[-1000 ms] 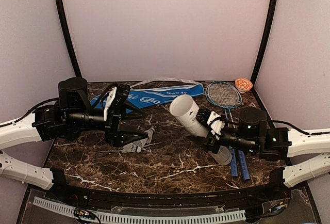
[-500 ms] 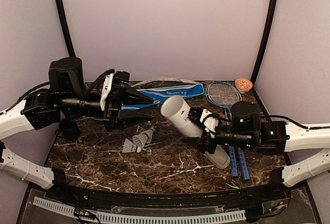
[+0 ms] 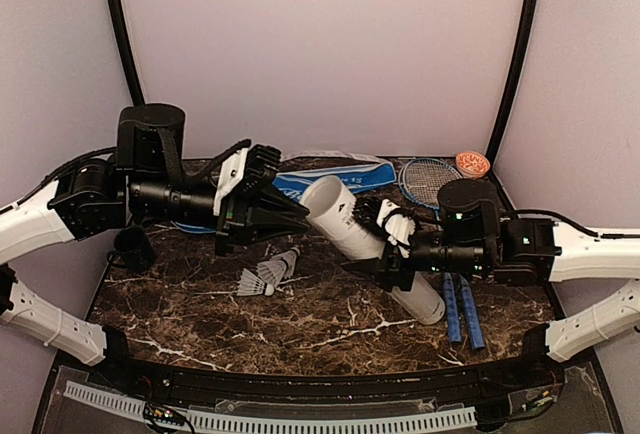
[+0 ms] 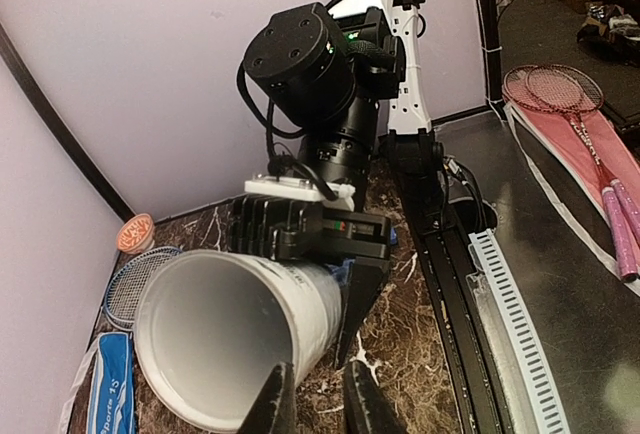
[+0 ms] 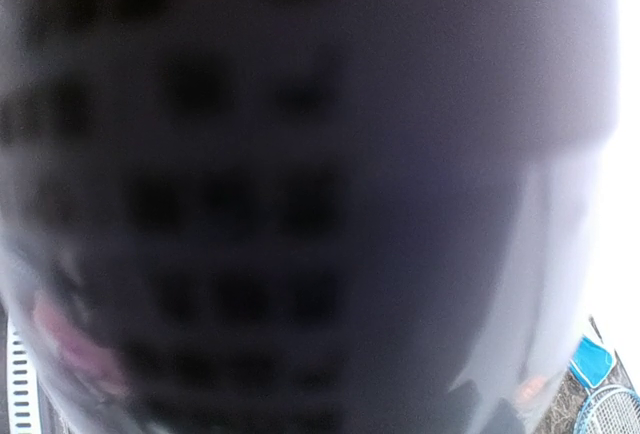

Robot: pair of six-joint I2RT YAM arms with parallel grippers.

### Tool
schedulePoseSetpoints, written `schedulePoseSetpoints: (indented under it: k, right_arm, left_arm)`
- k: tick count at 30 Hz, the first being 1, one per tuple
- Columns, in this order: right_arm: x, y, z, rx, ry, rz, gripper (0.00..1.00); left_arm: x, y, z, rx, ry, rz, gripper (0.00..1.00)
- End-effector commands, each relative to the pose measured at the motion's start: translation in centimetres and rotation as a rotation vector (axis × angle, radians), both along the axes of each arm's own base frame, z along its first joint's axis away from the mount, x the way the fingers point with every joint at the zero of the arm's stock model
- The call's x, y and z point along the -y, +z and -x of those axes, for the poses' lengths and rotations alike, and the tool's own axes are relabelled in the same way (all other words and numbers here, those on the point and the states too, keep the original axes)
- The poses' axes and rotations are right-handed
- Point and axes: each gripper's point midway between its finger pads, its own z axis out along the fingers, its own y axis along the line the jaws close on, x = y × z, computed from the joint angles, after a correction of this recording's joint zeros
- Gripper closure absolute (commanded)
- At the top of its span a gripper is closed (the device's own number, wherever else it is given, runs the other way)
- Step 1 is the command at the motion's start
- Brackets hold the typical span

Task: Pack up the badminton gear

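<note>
My right gripper (image 3: 386, 242) is shut on the long white tube (image 3: 335, 216) and holds it tilted, with the open mouth up and to the left and the far end low near the table. My left gripper (image 3: 303, 218) hovers just in front of that mouth. In the left wrist view its jaws (image 4: 318, 394) stand a narrow gap apart with nothing between them, next to the tube's rim (image 4: 220, 334). Two white shuttlecocks (image 3: 268, 274) lie on the table below. Two blue-handled rackets (image 3: 432, 182) lie at the right. The blue cover (image 3: 330, 179) lies at the back. The right wrist view is filled by the blurred tube.
A small orange-patterned bowl (image 3: 472, 164) sits at the back right corner. A small black cup (image 3: 130, 249) stands at the left under my left arm. The racket handles (image 3: 460, 316) lie beside the tube's low end. Purple walls close in three sides of the marble table (image 3: 330, 329).
My left gripper rose from the shuttlecocks without one, moved right to the tube's mouth and narrowed its jaws. My right gripper lifted the tube's mouth higher and leftward.
</note>
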Motion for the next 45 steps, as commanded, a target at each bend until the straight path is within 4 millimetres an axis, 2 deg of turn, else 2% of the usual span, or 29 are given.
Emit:
schedulePoseSetpoints:
  k: [1,17,21,29,33,45]
  right_arm:
    - [-0.6,2.4,0.1,0.015,0.022,-0.05,0.38]
    - [-0.9,2.3,0.6,0.018,0.051,-0.028,0.39]
    - [-0.9,1.9,0.6,0.022,0.052,-0.016,0.4]
    - [0.0,0.5,0.3,0.039,0.029,0.024,0.41]
    - [0.4,0.4,0.4,0.044,0.023,0.029,0.42]
    - [0.6,-0.8,0.2,0.032,0.008,0.051,0.44]
  left_arm:
    - [-0.2,0.7,0.4,-0.019,-0.003,0.006,0.81]
    - [0.1,-0.6,0.6,-0.057,-0.018,-0.034,0.81]
    - [0.1,-0.5,0.8,-0.067,-0.027,-0.032,0.89]
    - [-0.4,0.3,1.9,-0.107,-0.065,0.016,1.0]
    - [-0.7,0.6,1.8,-0.112,-0.051,0.041,1.0]
    - [-2.5,4.0,1.9,-0.114,-0.056,0.197,1.0]
